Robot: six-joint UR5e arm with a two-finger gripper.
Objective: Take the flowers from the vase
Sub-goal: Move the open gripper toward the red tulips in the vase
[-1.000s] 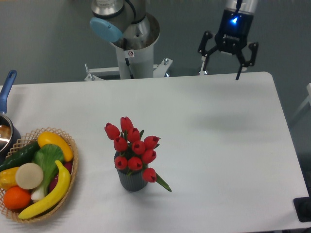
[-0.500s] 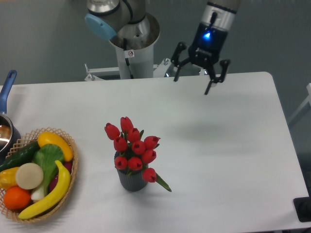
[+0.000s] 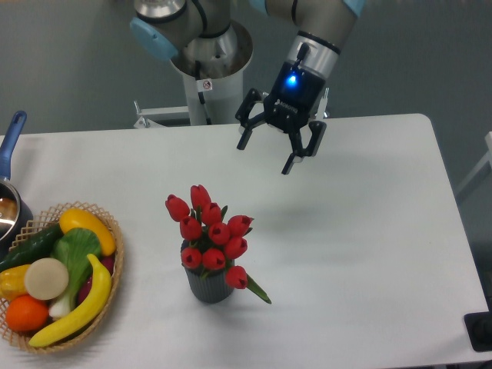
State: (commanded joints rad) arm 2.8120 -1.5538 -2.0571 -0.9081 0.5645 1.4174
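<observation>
Change: Over the past second your gripper (image 3: 265,154) swept from the far right corner of the table (image 3: 369,231) toward the flowers (image 3: 209,234), dropping lower as it came — at this moment it hung above and to the right of the bunch, still well apart from it.

Meaning for the task: You were in the approach, by my reading; nothing had been grasped, and the pick itself had not begun.

Flowers: The red tulip bunch stood in the vase (image 3: 207,284), untouched, its buds fanning up and left and one green leaf jutting out low on the right.

Vase: The dark grey ribbed pot stood upright on the white table, narrower than the bunch above it.

Gripper: Its fingers were spread wide and held nothing — a blue light glowed on the body.

Arm pose: The wrist leaned in from the upper right of the flowers, tilted so the fingers pointed down and left toward the bunch, not yet lined up over the stems.

Next move, as a judgement: You would likely need to carry on left and down, then square the fingers around the stems just above the vase rim.

Also near the flowers: A woven basket (image 3: 108,300) of fruit sat well to their left, clear of your path.
</observation>
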